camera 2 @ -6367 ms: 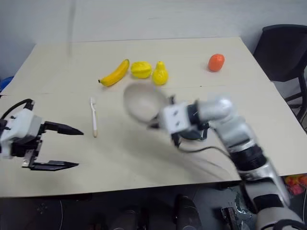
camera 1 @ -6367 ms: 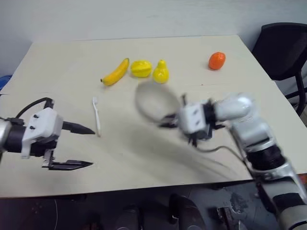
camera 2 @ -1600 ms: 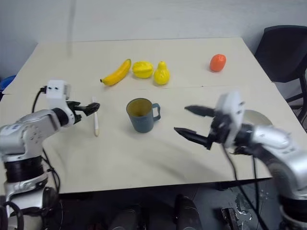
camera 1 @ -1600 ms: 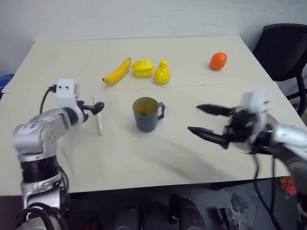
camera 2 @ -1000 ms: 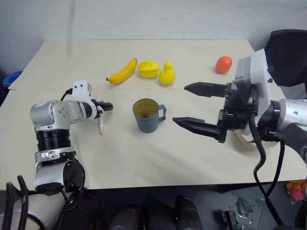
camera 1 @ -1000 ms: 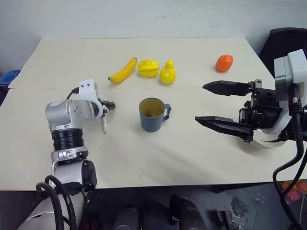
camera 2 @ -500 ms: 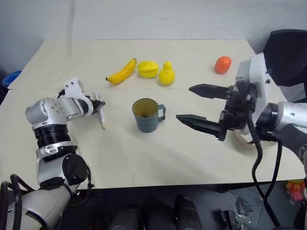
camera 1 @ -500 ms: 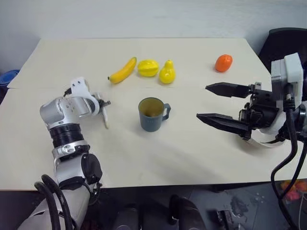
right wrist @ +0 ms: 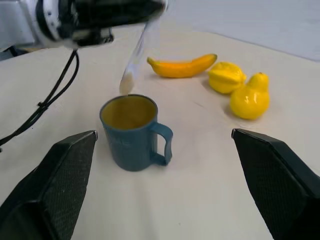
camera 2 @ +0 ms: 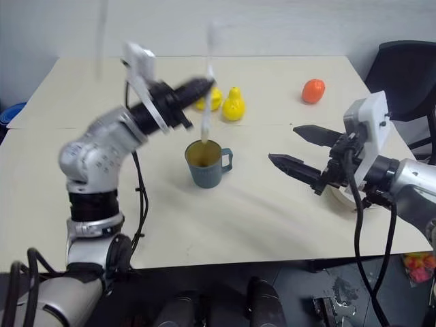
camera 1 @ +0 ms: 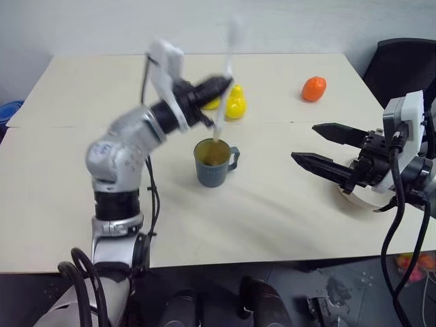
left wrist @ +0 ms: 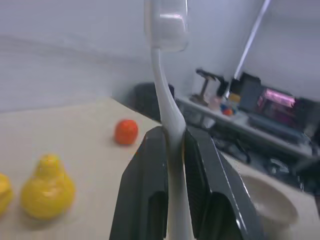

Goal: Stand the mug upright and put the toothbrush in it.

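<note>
**Toothbrush held over mug: risks at insertion**

- Left gripper (camera 1: 219,85): fingers clamped on the toothbrush (camera 1: 223,82) around mid-handle, as the left wrist view shows. Brush near upright, bristle head up, pale handle end hanging just above the mouth of the mug (camera 1: 213,162).
- Mug: standing upright on the table (camera 1: 272,204), handle toward the robot's right, opening up. The uprighting step looks done.
- Right gripper (camera 1: 328,150): fingers wide apart, holding nothing, raised above the table and well apart from the mug on its handle side.
- Surroundings: pale bowl (camera 1: 364,194) under the right arm; banana (right wrist: 183,66), two yellow fruits (camera 1: 235,102) and an orange fruit (camera 1: 313,88) beyond the mug.

Risks, as judged:
1. Handle end sits near the mug's rim, not centred; lowering from here could strike the rim and tip the mug.
2. Thin, smooth handle in a narrow pinch may pivot or slide.
3. Release from height could let the brush bounce out or topple the mug.
4. Nothing steadies the mug.
</note>
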Controlling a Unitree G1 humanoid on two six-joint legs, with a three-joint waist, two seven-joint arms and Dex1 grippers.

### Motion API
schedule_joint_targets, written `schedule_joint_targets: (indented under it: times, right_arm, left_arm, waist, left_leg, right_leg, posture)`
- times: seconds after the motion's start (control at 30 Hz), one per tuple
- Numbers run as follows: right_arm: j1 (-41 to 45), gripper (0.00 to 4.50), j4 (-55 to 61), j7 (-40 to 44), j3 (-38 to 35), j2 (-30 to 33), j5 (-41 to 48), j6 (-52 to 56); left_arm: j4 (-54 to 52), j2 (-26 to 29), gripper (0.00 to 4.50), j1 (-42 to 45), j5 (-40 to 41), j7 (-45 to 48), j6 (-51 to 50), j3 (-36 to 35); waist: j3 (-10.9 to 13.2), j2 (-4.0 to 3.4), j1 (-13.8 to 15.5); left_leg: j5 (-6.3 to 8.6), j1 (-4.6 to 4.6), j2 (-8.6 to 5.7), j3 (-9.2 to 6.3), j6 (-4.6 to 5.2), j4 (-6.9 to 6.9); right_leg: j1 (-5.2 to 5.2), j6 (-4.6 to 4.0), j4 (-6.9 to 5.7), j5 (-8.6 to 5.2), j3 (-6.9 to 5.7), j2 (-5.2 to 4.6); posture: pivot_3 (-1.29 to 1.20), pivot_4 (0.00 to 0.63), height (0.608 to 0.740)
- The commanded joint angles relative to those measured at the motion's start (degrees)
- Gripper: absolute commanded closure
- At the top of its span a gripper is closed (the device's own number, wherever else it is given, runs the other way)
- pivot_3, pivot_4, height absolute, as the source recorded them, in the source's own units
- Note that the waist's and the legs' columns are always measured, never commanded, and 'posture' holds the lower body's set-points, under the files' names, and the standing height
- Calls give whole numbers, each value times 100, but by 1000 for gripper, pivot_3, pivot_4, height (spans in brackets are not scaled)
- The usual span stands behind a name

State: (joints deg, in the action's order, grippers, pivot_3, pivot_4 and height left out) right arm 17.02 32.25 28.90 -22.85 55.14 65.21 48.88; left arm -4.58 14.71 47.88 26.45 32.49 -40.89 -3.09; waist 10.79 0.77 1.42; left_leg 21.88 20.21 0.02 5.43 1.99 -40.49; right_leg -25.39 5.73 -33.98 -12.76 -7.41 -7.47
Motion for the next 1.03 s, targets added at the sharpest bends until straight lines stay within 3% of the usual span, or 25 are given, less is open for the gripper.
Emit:
schedule_joint_targets:
  times: [0.03,0.07,0.23,0.43,0.57,0.7,0.8,0.83,0.93,1.03]
  right_arm:
    - [-52,0,206,-148,-354,-54,69,-107]
    - [-81,0,212,-202,-394,-73,84,-111]
    - [-207,0,225,-297,-564,-115,201,-89]
    - [-121,0,71,-239,-401,-88,48,-143]
    - [-65,0,-112,16,-241,17,-210,-163]
    - [-408,0,-361,1211,-16,601,-885,-342]
    - [-716,0,-611,2308,7,1091,-1190,-511]
    - [-759,0,-680,2543,-1,1178,-1229,-550]
    - [-669,0,-884,2978,83,1321,-1372,-628]
    - [-383,0,-1053,3037,288,1214,-1506,-670]
  left_arm:
    - [-89,92,4304,-85,-371,-139,606,91]
    - [-21,110,4304,-183,-561,-178,882,175]
    - [210,42,2838,-354,-816,-273,1626,154]
    - [-333,245,1075,-421,228,110,697,-261]
    - [-572,875,1075,-349,882,436,118,-764]
    - [-243,2933,1075,-451,767,2313,408,-900]
    - [182,4684,1075,-1310,163,4261,1591,-757]
    - [308,5034,1075,-1568,-34,4648,2052,-729]
    - [657,5539,1075,-2031,-368,4957,2713,-830]
    - [582,5422,1075,-2047,-147,4707,2456,-1028]
  waist:
    - [0,0,4]
    - [0,0,10]
    - [0,0,35]
    - [0,0,37]
    - [0,0,-5]
    - [5,-8,-44]
    - [6,-16,-61]
    - [8,-20,-68]
    - [14,-28,-17]
    - [14,-29,25]
  left_leg:
    - [0,2,7,-1,0,0]
    - [0,2,11,-2,1,0]
    - [2,8,15,-5,9,-1]
    - [8,20,14,-11,24,-22]
    - [8,20,18,-12,24,-24]
    - [12,18,26,-3,17,-23]
    - [19,15,14,5,6,-12]
    - [22,6,14,9,4,-1]
    - [22,6,31,10,6,1]
    - [23,21,45,-2,7,-31]
  right_leg:
    - [-1,0,0,0,-1,0]
    - [-1,0,2,0,-2,-1]
    - [0,3,10,3,-4,-6]
    - [0,13,13,8,-6,-11]
    - [0,13,12,8,-8,-7]
    - [-7,6,9,4,-5,9]
    - [-10,-3,18,-2,-7,22]
    - [-5,-5,23,-4,-7,22]
    - [-5,-7,25,-6,-8,19]
    - [-4,-8,18,-5,-17,16]
  posture:
    - [0,150,740]
    - [0,150,740]
    - [0,150,740]
    - [0,150,740]
    - [0,150,740]
    - [0,150,740]
    - [0,150,740]
    - [0,150,740]
    - [0,150,740]
    - [0,150,740]
